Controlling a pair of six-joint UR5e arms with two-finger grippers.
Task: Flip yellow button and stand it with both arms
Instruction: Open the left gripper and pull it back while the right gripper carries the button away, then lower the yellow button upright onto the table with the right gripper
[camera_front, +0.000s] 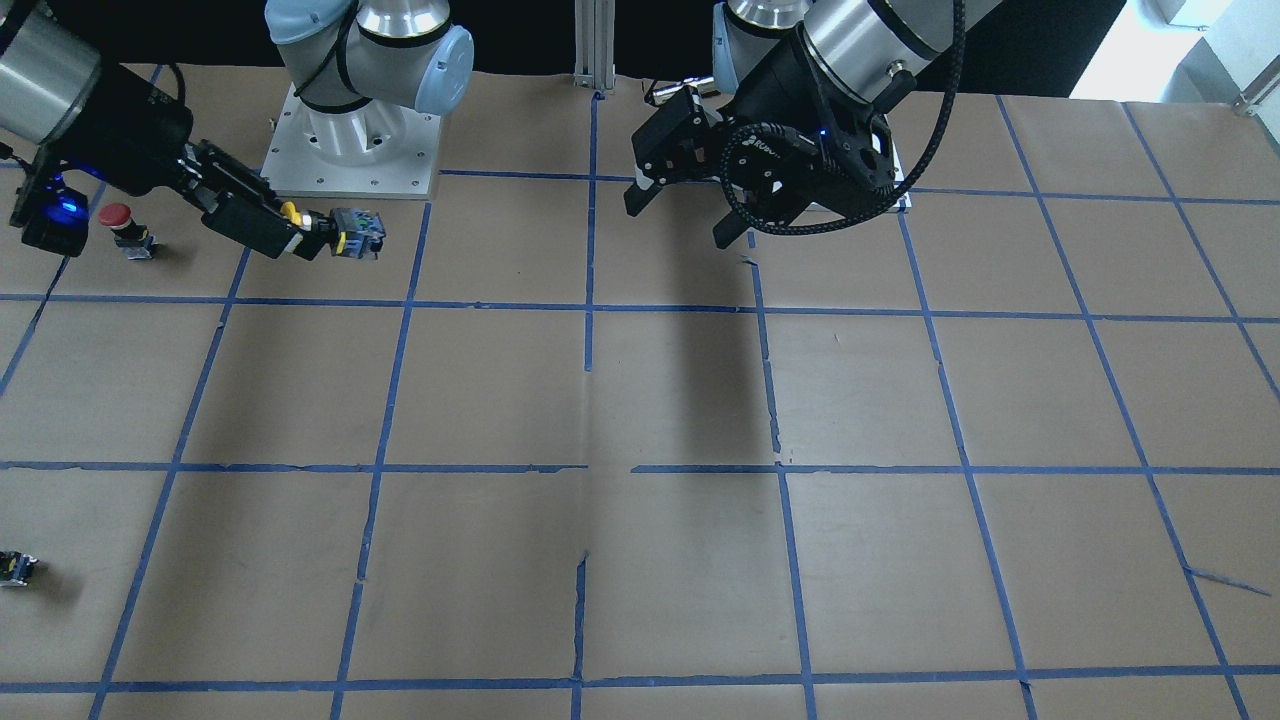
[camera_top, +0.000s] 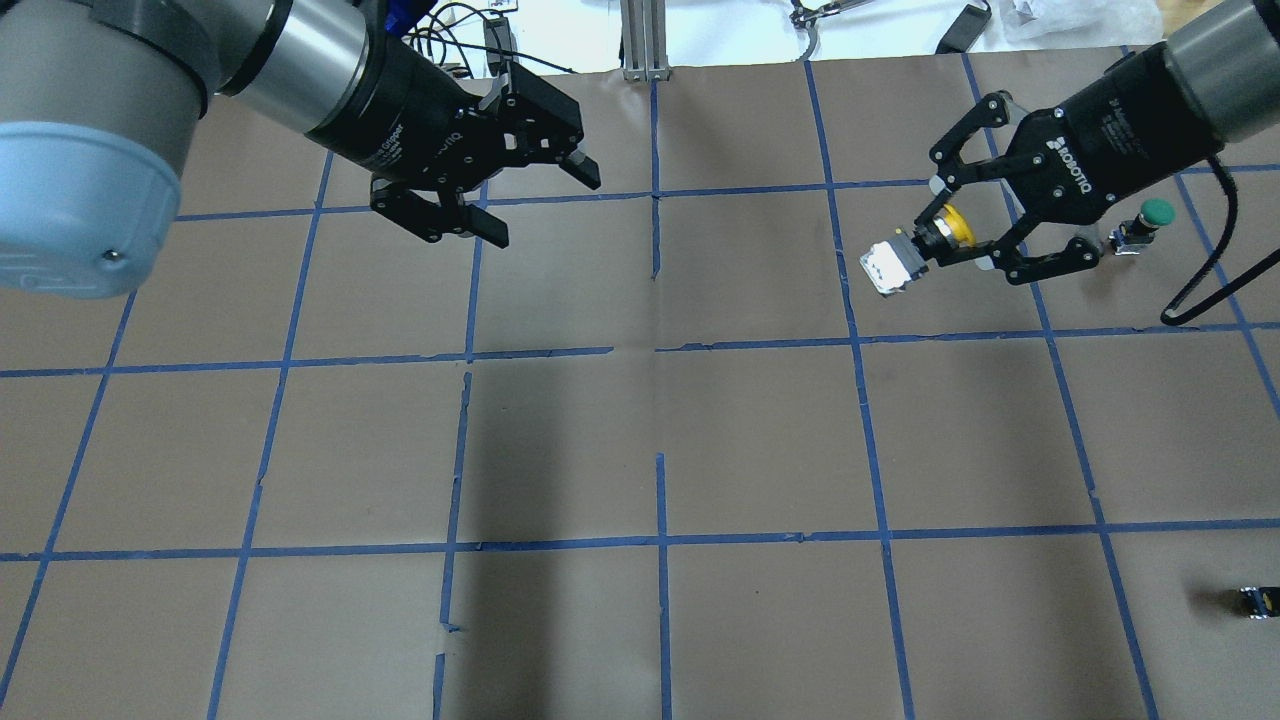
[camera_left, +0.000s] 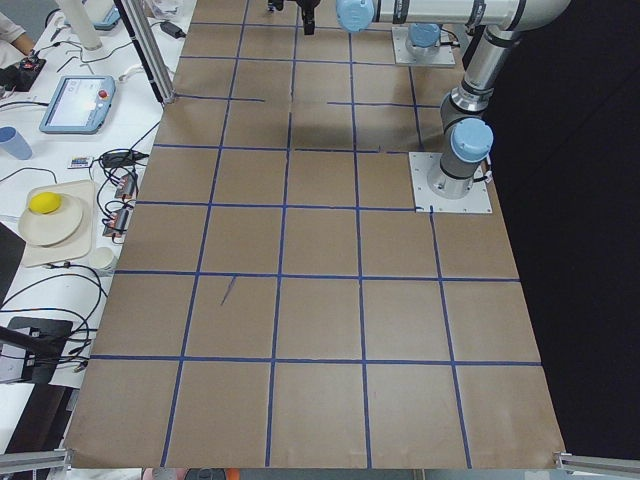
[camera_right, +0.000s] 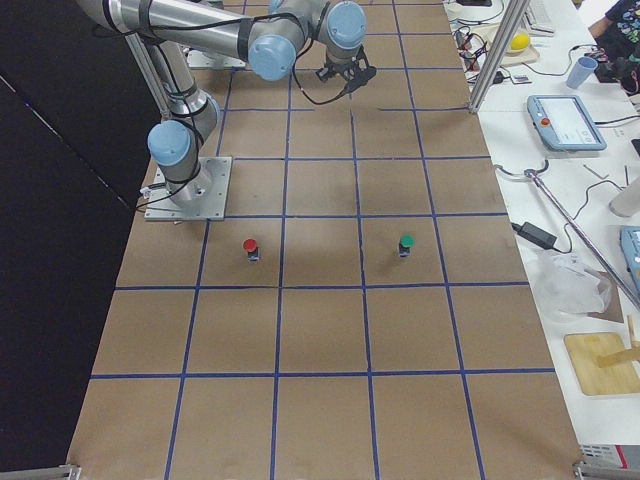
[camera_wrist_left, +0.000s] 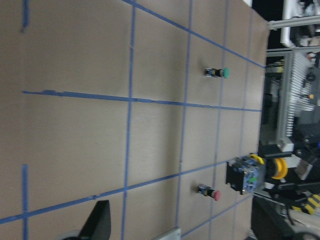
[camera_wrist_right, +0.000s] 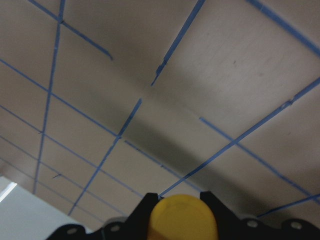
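Observation:
My right gripper (camera_top: 940, 237) is shut on the yellow button (camera_top: 888, 268) and holds it in the air, lying sideways. Its yellow cap sits between the fingers and its black and grey body points toward the table's middle. The front-facing view shows the same grip (camera_front: 312, 236) on the button (camera_front: 355, 232). In the right wrist view the yellow cap (camera_wrist_right: 182, 219) fills the bottom edge between the fingers. My left gripper (camera_top: 540, 205) is open and empty above the table, well apart from the button; it also shows in the front-facing view (camera_front: 680, 222). The left wrist view shows the held button (camera_wrist_left: 249, 173) at the right.
A red-capped button (camera_front: 120, 226) stands on the table under my right arm. A green-capped button (camera_top: 1150, 215) stands behind my right gripper. The red-capped button's body shows at the top view's right edge. The brown paper table (camera_top: 660, 440) has a blue tape grid.

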